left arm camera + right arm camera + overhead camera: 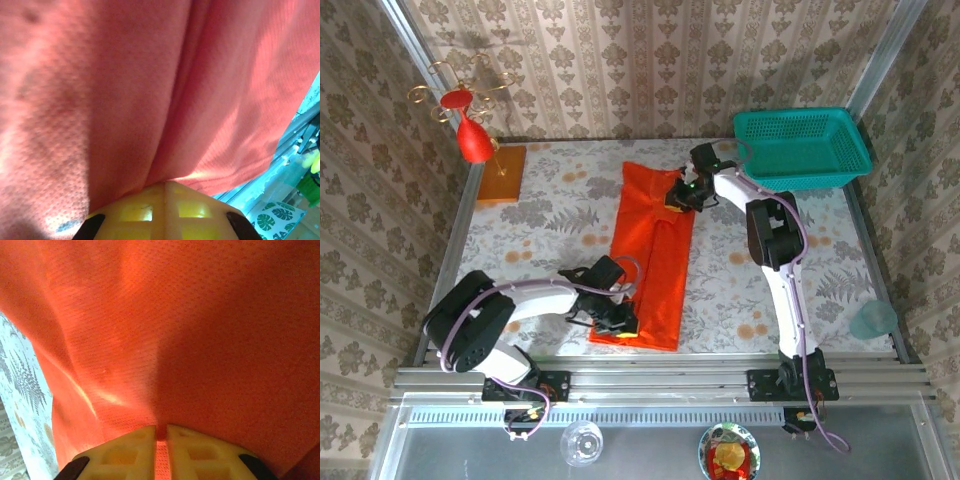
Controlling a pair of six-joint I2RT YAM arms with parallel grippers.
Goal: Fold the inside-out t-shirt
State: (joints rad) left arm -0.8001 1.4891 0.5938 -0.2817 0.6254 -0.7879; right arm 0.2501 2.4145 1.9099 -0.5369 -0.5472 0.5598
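From above, the plain orange-red soft cloth t-shirt (655, 245) lies as a long strip mid-frame on the floral tabletop (540, 235), my left gripper (620, 322) at its lower edge, my right gripper (682, 196) at its upper right. Left wrist: jaws shut, pinching limp knit. Right wrist: jaws nearly closed on thin cloth. Light, floppy; I'd hold edges.
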